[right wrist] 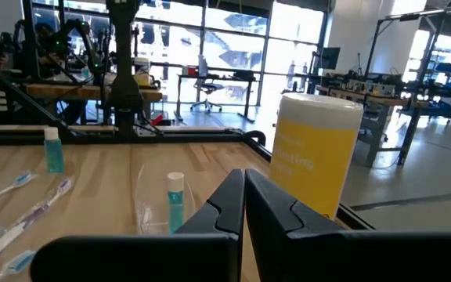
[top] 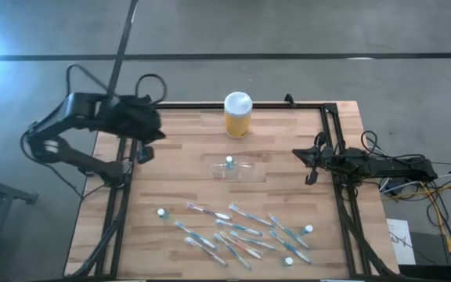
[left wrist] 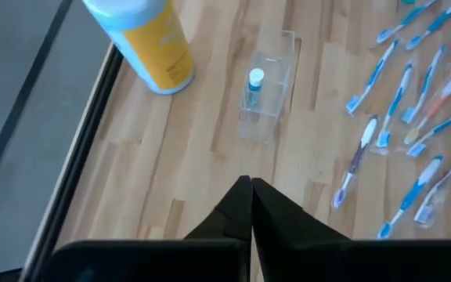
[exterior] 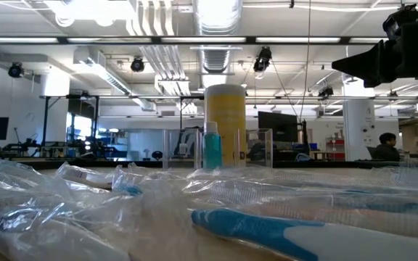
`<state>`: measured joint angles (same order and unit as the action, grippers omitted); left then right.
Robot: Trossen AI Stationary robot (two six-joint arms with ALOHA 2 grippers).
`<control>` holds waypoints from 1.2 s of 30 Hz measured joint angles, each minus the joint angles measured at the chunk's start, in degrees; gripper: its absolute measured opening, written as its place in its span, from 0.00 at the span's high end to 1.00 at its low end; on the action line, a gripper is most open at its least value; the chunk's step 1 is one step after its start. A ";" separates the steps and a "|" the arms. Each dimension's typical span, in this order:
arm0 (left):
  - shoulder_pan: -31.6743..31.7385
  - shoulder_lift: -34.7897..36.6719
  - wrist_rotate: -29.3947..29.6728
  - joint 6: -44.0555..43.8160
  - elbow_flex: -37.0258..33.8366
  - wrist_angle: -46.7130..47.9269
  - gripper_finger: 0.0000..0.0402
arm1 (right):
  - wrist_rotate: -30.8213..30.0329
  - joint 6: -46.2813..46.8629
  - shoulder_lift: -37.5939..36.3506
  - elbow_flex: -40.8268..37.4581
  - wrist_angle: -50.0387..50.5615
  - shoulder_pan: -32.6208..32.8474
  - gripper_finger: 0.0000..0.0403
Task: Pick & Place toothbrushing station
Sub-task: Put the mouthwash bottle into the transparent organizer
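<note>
The toothbrushing station (top: pixel 233 167) stands near the middle of the table (top: pixel 178 141), holding one small tube (top: pixel 229 162); the jar (top: pixel 237 114) stands behind it, close to the far edge; the scattered toothbrushes (top: pixel 241 231) and loose tubes (top: pixel 161 212) lie in front of the station, spread along the near edge; the left gripper (top: pixel 142 153) hangs over the left edge; the right gripper (top: pixel 310 164) sits at the right edge, well apart from the station.

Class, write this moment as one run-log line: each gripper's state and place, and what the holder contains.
left gripper: shut, table's left edge | right gripper: shut, right edge | holder: centre, one tube inside | toothbrushes: loose on table
</note>
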<state>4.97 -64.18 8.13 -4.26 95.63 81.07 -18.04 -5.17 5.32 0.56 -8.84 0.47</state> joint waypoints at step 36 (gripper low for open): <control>-29.57 2.13 -10.67 -68.48 -40.84 -13.37 0.70 | -3.37 5.31 0.07 0.00 -1.42 0.00 0.98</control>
<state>-24.60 -62.04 -2.54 -72.74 54.79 67.69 -21.41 0.14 5.39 0.56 -10.26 0.47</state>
